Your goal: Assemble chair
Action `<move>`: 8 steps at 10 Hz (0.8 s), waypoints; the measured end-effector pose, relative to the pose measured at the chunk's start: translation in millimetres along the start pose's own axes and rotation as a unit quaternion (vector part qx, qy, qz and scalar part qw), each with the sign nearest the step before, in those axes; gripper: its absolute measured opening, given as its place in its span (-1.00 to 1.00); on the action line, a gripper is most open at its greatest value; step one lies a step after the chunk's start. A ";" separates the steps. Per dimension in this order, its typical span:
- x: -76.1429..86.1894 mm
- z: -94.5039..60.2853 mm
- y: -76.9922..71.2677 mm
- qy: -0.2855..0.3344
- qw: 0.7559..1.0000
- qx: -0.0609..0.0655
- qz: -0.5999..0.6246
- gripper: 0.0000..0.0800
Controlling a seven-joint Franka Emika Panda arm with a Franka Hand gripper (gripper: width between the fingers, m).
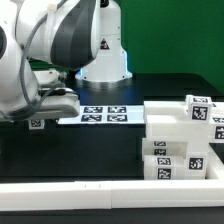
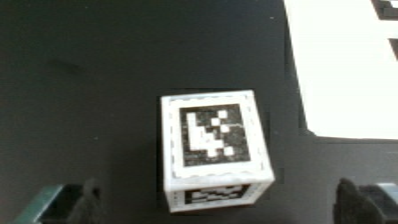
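Several white blocky chair pieces [image 1: 182, 138] with square tags are bunched together at the exterior view's right. At the exterior view's left, my gripper [image 1: 40, 114] hangs low over the black table, just above a small white tagged block [image 1: 36, 123]. In the wrist view that block [image 2: 214, 150] lies between my two dark fingers [image 2: 71, 203], one on each side and well apart from it. The gripper [image 2: 217, 205] is open and holds nothing.
The marker board [image 1: 105, 115] lies flat on the table beside the small block, and its white edge [image 2: 347, 70] shows in the wrist view. A long white rail [image 1: 90, 193] runs along the front. The robot's base [image 1: 105, 60] stands at the back.
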State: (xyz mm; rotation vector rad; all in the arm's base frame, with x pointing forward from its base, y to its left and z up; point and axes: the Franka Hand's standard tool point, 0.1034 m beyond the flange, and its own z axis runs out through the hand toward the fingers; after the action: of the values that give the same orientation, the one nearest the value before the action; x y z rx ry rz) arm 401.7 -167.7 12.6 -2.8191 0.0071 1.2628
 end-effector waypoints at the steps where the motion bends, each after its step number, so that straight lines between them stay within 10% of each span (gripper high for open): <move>1: -10.1 7.7 -4.2 -0.041 0.999 0.001 0.021 0.62; 4: -8.9 8.5 -3.0 -0.055 0.998 0.002 0.023 0.56; 6: -8.8 8.9 -3.1 -0.056 0.998 0.002 0.023 -0.15; 8: -15.2 17.0 -5.0 -0.065 0.998 0.002 0.021 -0.30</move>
State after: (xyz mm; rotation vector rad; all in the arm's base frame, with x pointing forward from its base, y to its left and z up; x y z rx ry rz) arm 379.0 -162.1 12.9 -2.7403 0.0654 1.4518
